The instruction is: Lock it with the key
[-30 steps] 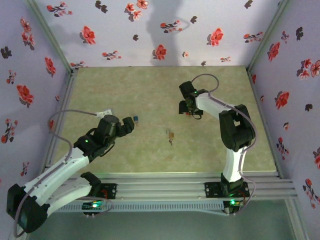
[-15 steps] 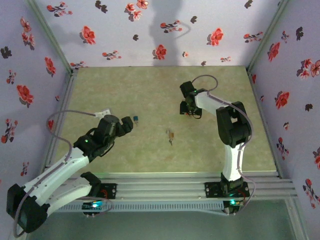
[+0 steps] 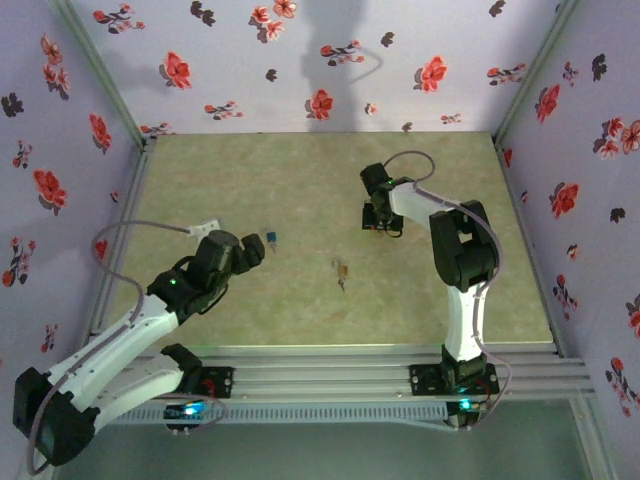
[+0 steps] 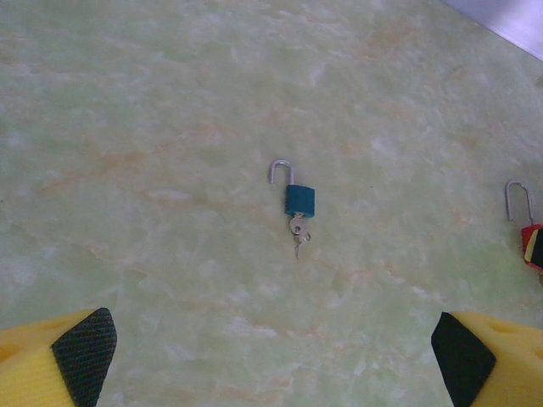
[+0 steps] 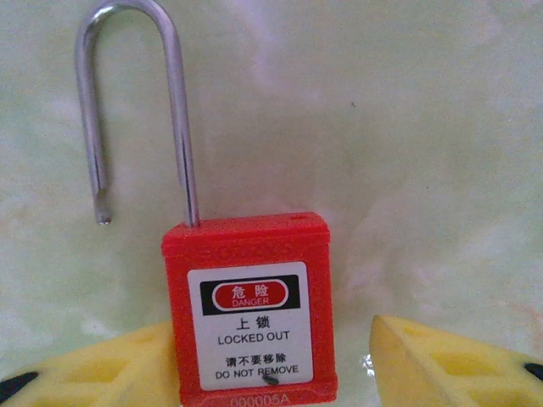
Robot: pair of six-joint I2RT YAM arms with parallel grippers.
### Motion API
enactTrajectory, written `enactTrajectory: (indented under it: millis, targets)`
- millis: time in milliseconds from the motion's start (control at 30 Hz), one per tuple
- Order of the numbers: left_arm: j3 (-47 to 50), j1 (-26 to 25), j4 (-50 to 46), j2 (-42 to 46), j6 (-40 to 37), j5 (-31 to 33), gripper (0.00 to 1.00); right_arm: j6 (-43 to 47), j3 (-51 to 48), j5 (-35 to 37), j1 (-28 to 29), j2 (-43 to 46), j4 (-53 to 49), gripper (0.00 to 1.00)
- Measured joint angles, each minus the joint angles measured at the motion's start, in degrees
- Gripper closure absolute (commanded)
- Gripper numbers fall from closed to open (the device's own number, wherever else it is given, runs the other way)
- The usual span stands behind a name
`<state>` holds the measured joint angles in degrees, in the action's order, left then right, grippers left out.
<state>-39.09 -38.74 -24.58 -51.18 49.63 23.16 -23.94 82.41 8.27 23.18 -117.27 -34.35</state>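
Red padlock (image 5: 250,314) btm cropped; mid-table item (image 3: 341,271) too small.

Left claw (image 4: 271,360) spread wide, arm stretched forward. Right claw (image 5: 267,360) partly open, arm reaching far.

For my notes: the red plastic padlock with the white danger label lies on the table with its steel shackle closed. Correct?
No. On the red plastic padlock the steel shackle is open, its free end outside the body, as the right wrist view shows.
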Motion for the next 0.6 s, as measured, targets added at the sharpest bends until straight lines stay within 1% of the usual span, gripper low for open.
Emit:
enactTrajectory:
  millis: [500, 600]
  targets:
    - [0.0, 0.0, -0.5, -0.1, 0.3, 0.4, 0.00, 0.5, 0.3, -1.5, -0.3, -0.8, 0.6, 0.52]
    - [0.0, 0.0, -0.8, -0.1, 0.3, 0.4, 0.00, 0.9, 0.4, -1.7, -0.3, -0.8, 0.8, 0.52]
